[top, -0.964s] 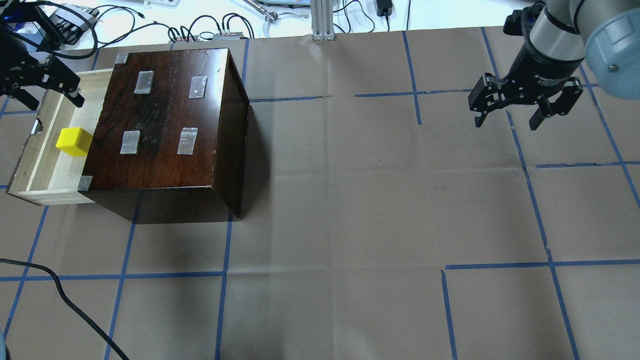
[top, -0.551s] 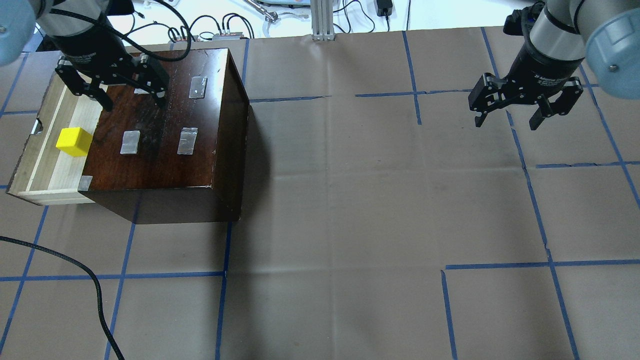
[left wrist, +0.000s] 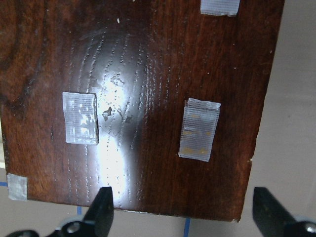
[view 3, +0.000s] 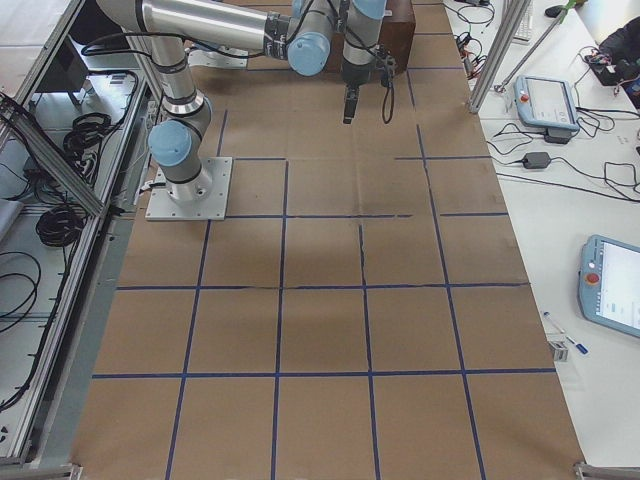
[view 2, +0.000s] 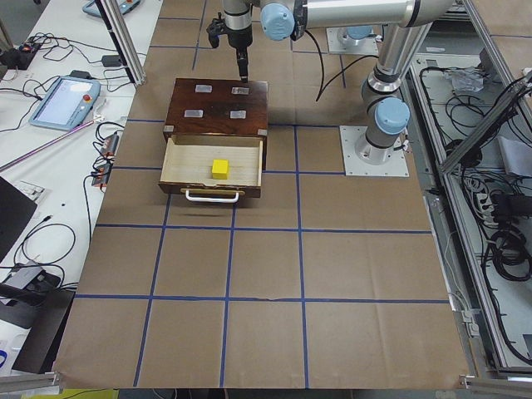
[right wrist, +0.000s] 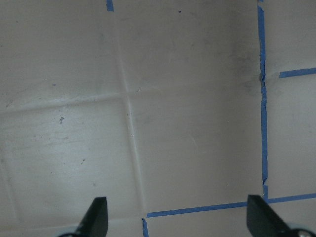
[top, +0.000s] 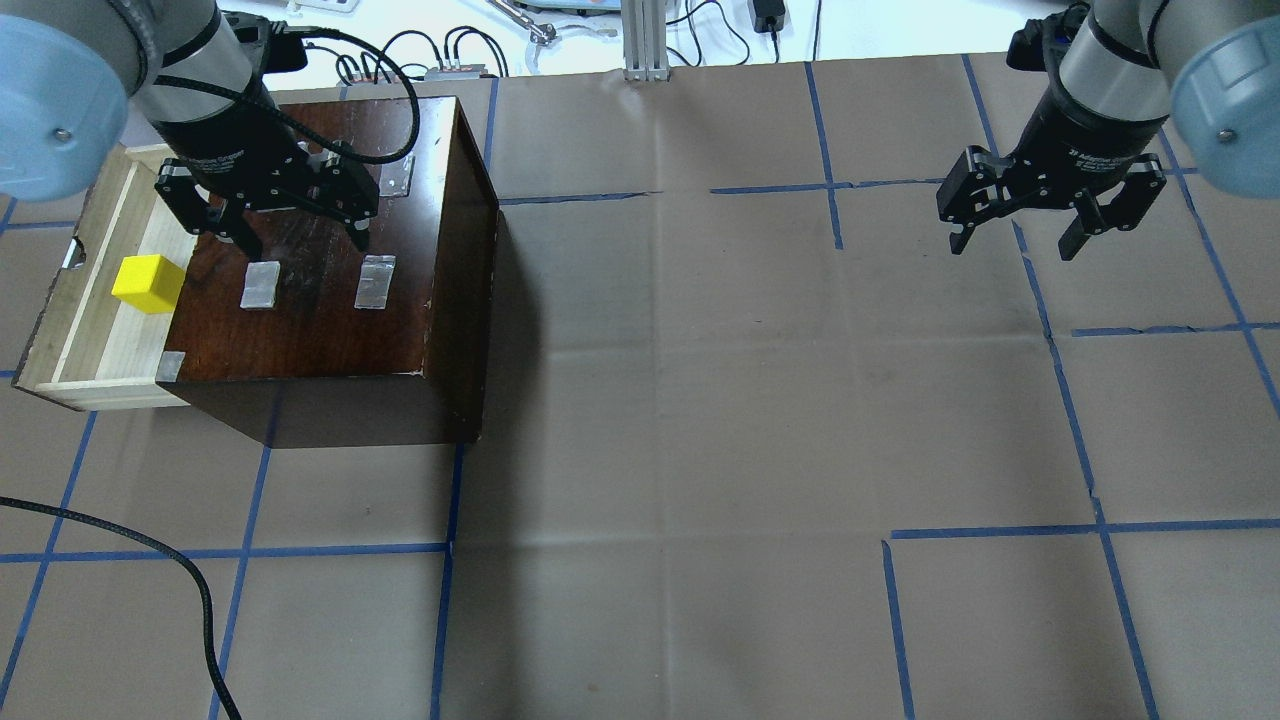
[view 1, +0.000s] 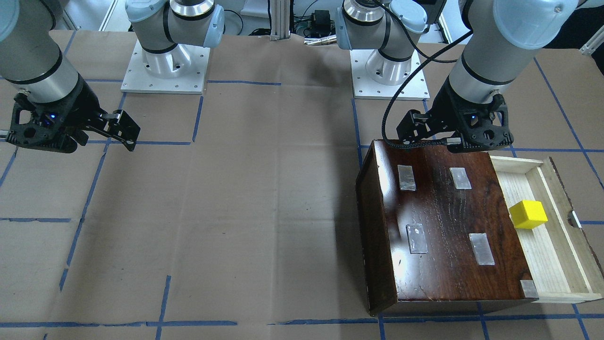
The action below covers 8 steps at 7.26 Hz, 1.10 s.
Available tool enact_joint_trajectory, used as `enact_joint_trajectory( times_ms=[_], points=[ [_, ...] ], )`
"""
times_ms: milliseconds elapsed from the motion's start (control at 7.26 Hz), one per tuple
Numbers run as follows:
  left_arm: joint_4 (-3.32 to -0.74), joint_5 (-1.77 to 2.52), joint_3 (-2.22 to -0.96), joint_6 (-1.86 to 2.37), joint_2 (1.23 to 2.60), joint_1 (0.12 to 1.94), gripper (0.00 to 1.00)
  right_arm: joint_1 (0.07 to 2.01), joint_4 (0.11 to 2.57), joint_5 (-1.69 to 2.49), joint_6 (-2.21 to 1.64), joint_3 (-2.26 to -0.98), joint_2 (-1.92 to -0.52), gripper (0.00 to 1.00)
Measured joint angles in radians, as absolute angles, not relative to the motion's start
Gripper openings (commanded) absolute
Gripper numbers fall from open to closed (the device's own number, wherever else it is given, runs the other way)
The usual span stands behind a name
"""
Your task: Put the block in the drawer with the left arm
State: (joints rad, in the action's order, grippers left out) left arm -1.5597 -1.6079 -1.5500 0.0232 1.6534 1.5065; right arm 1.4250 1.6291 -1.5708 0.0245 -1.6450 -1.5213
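left gripper (top: 300, 232): wide open, holds nothing; hangs over the dark top of the box (top: 320, 330), fingers pointing down.
right gripper (top: 1013, 240): wide open too, holds nothing; hangs over bare paper on the far right, well apart from the box.
block (top: 147, 283): yellow, sits on the pale floor of the open drawer (top: 105, 345), just beside the left edge of the box top; not touched by any gripper.
drawer: pulled out to the left of the box; low pale walls all round, with a pale handle (view 2: 213, 196) on its dark front.
left arm (top: 190, 70): comes in from the far left, above the far end of the drawer; a black cable (view 1: 391, 118) loops to its gripper.
box top: shiny, with silvery tape patches (top: 260, 285) stuck on it; one patch sits near each finger of the left gripper.
open room: a wide bare stretch between the box and the right gripper; more bare paper on the near side.
table (top: 700, 400): covered in brown paper, cut into big squares by blue tape lines (top: 1070, 400); a black cord (top: 150, 545) hangs above the near left corner.
room: white side benches with wires and a tablet (view 2: 62, 100); a metal post (top: 645, 40) at the far edge.
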Motion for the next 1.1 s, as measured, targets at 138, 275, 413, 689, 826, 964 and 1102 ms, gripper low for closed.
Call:
enact_joint_trajectory(
  times_ms=[138, 275, 413, 689, 826, 964, 1102],
  points=[
    [-1.555, -1.602, -1.553, 0.014, 1.658, 1.509, 0.99, 1.425, 1.629, -1.571, 0.025, -1.645, -1.521, 1.00],
    [-1.541, -1.587, -1.554, 0.000, 1.669, 1.510, 0.99, 1.425, 1.629, -1.571, 0.025, -1.645, -1.521, 1.00],
    [-1.518, -1.572, -1.553, -0.018, 1.684, 1.511, 0.99, 1.425, 1.629, -1.571, 0.026, -1.645, -1.521, 1.00],
    [-1.501, -1.562, -1.553, -0.044, 1.695, 1.512, 0.99, 1.425, 1.629, -1.571, 0.026, -1.646, -1.521, 1.00],
    [-1.500, -1.561, -1.560, -0.047, 1.692, 1.512, 0.99, 1.425, 1.629, -1.571, 0.026, -1.645, -1.521, 1.00],
    [-1.500, -1.562, -1.567, -0.047, 1.687, 1.512, 0.99, 1.425, 1.629, -1.571, 0.026, -1.645, -1.521, 1.00],
    [-1.500, -1.564, -1.568, -0.048, 1.683, 1.512, 0.99, 1.425, 1.629, -1.571, 0.026, -1.645, -1.521, 1.00]
  ],
)
